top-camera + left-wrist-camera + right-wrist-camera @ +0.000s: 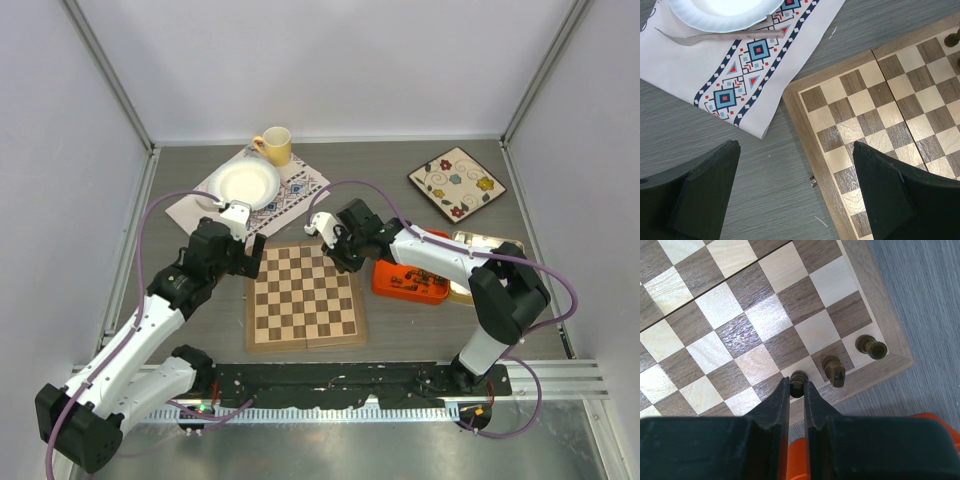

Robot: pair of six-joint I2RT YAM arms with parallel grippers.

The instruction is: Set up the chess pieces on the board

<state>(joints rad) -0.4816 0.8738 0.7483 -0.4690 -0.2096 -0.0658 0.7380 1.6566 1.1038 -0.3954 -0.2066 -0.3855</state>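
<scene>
The board (305, 295) lies flat between the two arms. My right gripper (798, 388) is shut on a small dark chess piece (798, 377) over a pale square in the board's (740, 315) edge row. Beside it stand two more dark pieces: a knight-like one (834, 371) and one on the corner square (871, 346). In the top view the right gripper (335, 248) sits at the board's far right corner. My left gripper (795, 150) is open and empty, straddling the board's (880, 115) left border above the table. Two dark pieces show at the left wrist view's right edge.
A white plate (248, 183) and a fork (715, 36) rest on a patterned cloth (290, 190) behind the board. A yellow mug (273, 145) stands further back. A floral square plate (457, 183) lies at the back right. An orange container (410, 282) sits right of the board.
</scene>
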